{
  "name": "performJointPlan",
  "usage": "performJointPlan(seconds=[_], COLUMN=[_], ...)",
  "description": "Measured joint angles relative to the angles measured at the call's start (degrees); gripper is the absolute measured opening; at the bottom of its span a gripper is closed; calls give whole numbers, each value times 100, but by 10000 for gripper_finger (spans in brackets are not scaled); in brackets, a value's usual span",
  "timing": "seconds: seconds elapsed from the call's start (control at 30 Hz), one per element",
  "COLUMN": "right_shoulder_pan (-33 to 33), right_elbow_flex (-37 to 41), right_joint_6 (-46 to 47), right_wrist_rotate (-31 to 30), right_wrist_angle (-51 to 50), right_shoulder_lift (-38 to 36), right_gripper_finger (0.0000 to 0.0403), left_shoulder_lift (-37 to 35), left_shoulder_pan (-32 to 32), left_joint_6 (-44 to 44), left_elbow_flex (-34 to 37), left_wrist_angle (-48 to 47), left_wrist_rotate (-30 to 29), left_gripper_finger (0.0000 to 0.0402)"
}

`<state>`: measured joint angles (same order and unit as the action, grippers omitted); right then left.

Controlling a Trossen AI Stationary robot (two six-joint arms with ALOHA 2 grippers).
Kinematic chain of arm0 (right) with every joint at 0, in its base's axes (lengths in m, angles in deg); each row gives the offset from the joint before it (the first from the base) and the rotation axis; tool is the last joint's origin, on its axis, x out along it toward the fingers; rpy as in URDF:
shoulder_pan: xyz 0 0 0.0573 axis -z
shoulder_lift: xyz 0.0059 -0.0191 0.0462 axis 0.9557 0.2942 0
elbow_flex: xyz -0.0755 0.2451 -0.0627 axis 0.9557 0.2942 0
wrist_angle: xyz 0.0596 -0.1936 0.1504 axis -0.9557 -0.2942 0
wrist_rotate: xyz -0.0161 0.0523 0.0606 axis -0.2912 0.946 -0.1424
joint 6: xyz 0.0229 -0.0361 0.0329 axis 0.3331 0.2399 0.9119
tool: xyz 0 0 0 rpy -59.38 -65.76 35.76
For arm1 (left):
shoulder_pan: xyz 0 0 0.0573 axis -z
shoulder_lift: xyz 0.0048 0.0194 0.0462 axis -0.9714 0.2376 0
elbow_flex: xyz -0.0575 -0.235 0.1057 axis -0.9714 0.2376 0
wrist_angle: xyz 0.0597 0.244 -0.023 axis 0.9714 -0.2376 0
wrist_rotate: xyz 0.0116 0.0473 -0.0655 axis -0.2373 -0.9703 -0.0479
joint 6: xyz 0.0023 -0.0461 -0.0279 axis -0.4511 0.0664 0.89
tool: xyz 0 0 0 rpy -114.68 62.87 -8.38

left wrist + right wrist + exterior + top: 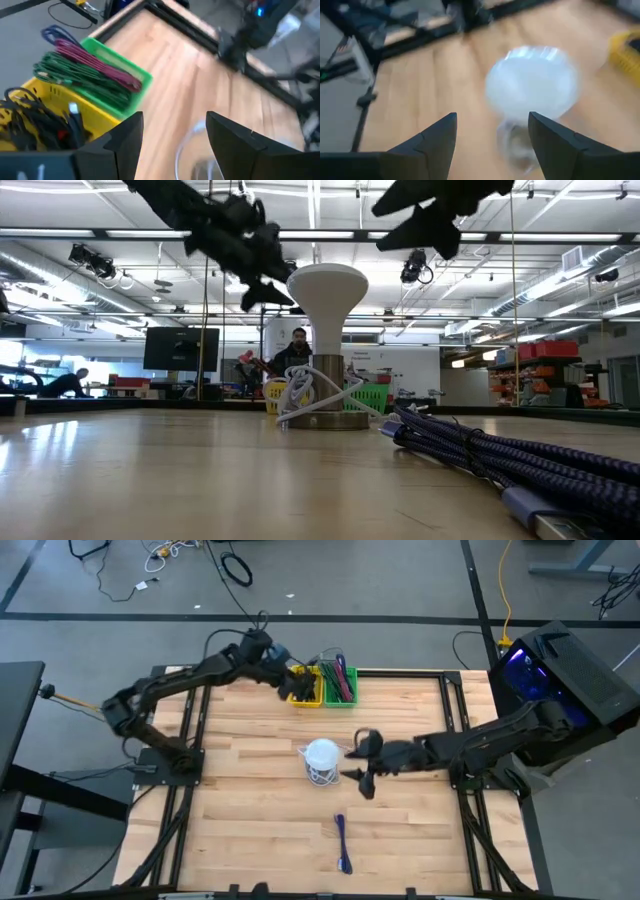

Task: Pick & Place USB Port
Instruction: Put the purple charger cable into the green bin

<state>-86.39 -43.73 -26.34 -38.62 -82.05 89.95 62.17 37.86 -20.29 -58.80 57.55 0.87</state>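
A blue-purple braided USB cable point(343, 844) lies flat on the wooden table near its near edge and fills the right foreground of the low view point(500, 460). A white mushroom-shaped lamp point(322, 759) stands upright mid-table on its base, with a white cord looped around it point(305, 395). My right gripper point(362, 762) is open, just right of the lamp and raised above the table point(440, 235); the lamp's white head point(532, 82) lies ahead of its fingers point(492, 140). My left gripper point(293, 683) is open in the air by the yellow bin point(175, 135).
A yellow bin point(303, 688) of black cables point(30, 120) and a green bin point(340, 680) of green and magenta cables point(85, 70) stand side by side at the table's far edge. Bare wood lies left and right of the lamp. People show in the room beyond point(297, 350).
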Motion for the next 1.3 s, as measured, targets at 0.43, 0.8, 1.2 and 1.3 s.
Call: performJointPlan(seconds=[0.43, 0.8, 1.2, 1.3], right_shoulder_pan=[-1531, -1985, -1955, -1960], right_elbow_flex=[0, -416, -1049, -1047], right_joint_6=[2880, 4286, 4478, 4548], right_wrist_rotate=[-377, -25, 364, 269], right_wrist_angle=[-253, 45, -416, -379], right_shoulder_lift=[1361, 2627, 3490, 3492], right_gripper_finger=[245, 245, 245, 245], left_shoulder_lift=[-1579, -1776, -1774, -1772], left_shoulder_pan=[1776, 3022, 3666, 3684], left_joint_6=[-511, -198, -19, -12], left_elbow_flex=[2, 4, 7, 7], left_wrist_angle=[-2488, -2911, -3002, -3008], left_wrist_rotate=[-1787, -2734, -3444, -3475], left_gripper_finger=[220, 220, 220, 220])
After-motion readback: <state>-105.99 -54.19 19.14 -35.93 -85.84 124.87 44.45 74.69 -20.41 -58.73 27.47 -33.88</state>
